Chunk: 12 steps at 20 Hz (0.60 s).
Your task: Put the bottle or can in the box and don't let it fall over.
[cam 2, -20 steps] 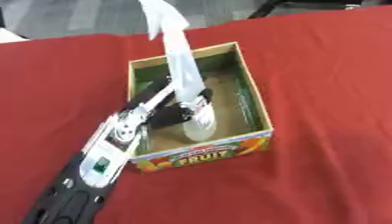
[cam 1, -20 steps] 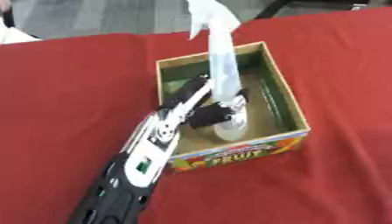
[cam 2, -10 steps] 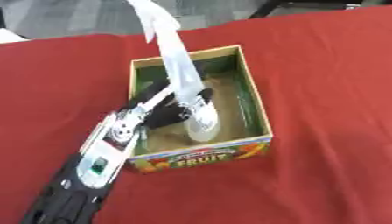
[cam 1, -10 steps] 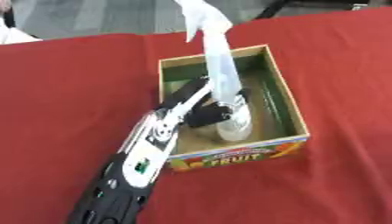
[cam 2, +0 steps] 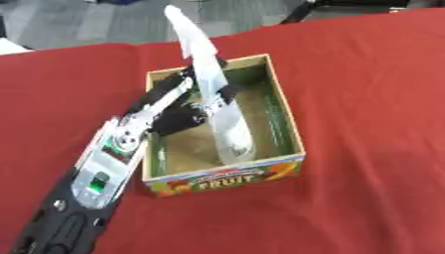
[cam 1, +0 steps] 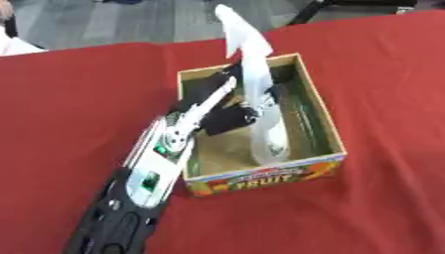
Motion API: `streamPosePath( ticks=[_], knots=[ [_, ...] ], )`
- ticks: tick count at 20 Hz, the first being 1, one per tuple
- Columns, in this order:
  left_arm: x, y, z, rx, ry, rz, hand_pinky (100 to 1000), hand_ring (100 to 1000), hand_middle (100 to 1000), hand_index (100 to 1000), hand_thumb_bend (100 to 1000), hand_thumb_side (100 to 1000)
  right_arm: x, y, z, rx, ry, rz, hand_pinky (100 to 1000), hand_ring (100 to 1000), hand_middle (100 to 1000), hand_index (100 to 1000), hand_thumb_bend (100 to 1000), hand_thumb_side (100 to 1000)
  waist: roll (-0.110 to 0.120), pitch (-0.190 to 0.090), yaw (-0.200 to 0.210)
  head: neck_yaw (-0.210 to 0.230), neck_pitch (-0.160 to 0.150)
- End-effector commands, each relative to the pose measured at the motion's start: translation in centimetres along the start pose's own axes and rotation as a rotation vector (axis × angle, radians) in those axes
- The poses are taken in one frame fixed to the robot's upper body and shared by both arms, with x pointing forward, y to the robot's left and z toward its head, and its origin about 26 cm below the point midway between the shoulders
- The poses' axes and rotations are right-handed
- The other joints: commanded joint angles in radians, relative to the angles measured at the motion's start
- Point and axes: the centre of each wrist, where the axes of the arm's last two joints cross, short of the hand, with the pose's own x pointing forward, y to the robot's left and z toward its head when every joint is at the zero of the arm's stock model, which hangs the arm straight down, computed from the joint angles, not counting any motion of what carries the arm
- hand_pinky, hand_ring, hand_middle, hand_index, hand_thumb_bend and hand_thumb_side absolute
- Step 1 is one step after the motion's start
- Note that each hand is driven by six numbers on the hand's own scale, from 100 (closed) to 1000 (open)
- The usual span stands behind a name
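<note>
A tall white spray bottle (cam 1: 260, 104) stands upright inside the open cardboard fruit box (cam 1: 326, 131), its base near the box's front wall and its trigger head rising above the rim. My left hand (cam 1: 228, 110) reaches into the box from the lower left, with fingers curled round the bottle's middle. The right hand shows in neither view.
The box sits on a red tablecloth (cam 1: 78, 99) that covers the whole table. A grey floor (cam 1: 113, 20) lies beyond the far edge. Bare cloth lies to the right of the box and in front of it.
The whole picture has shifted slightly, so the camera has moved. The hand stays round the bottle inside the box; the bottle now sits lower between the fingers.
</note>
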Motion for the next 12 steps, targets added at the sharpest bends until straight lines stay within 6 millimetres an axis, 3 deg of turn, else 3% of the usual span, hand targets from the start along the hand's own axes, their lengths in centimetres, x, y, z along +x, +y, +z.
streamPosePath(
  ticks=[1,12],
  knots=[
    [0.65,1.19,0.07,0.009,-0.023,-0.031,1000,1000,1000,1000,196,896,0.65,-0.24,-0.99,0.001,-0.041,-0.006,598,489,481,661,100,1000,-0.006,-0.030,-0.001,-0.004,-0.004],
    [0.40,1.78,0.71,0.004,-0.026,-0.036,998,1000,1000,989,176,898,0.55,-0.48,-1.05,0.006,-0.046,0.008,598,489,484,661,100,1000,0.006,-0.042,0.012,-0.022,0.003]
  ],
)
